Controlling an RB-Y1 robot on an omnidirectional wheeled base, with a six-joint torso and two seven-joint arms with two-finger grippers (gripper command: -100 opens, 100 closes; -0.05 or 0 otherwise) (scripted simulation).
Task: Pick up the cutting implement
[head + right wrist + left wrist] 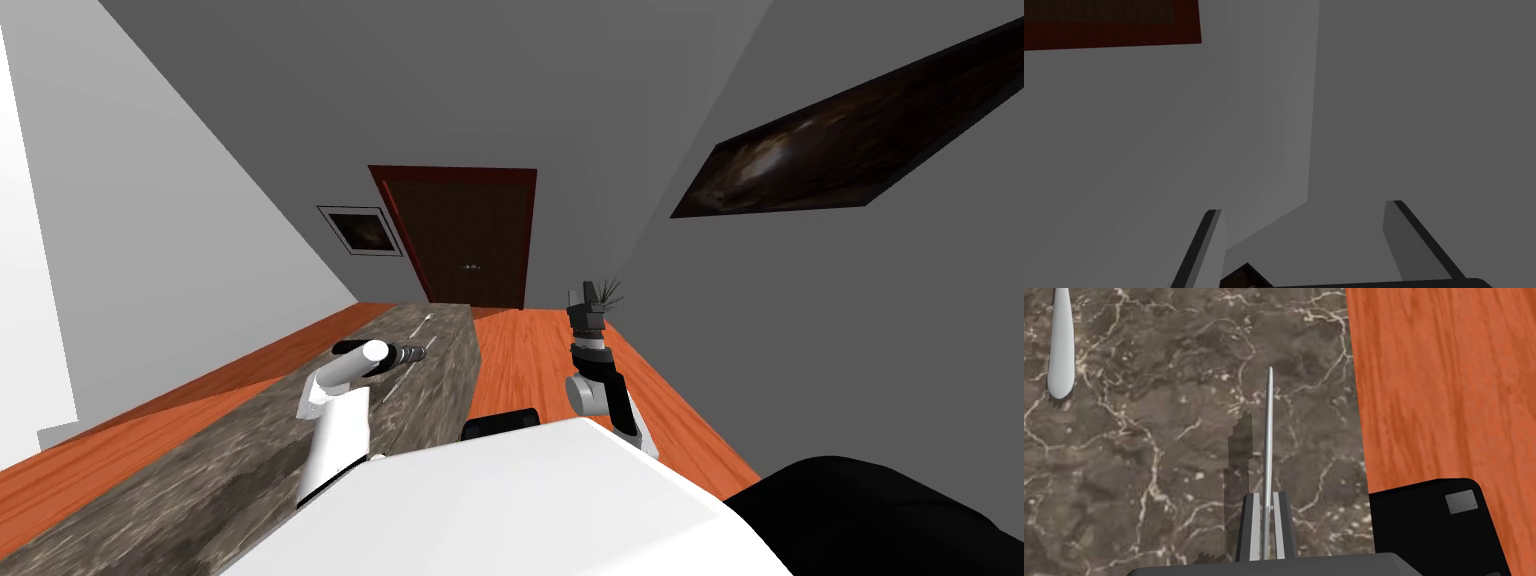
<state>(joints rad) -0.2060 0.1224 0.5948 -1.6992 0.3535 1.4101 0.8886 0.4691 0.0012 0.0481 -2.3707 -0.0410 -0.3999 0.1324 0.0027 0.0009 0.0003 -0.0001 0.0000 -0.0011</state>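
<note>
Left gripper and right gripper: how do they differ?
The left gripper is shut on a thin silver knife; the right gripper is open and empty. The left gripper is over the dark veined counter; the right gripper is raised beside it, above the wood floor. Both have two thin grey fingers.

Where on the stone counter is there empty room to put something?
Widest bare counter lies between the knife, held in the left gripper, and the white utensil. A narrower strip runs from the knife to the edge by the wooden floor. Crowded only near the utensil.
</note>
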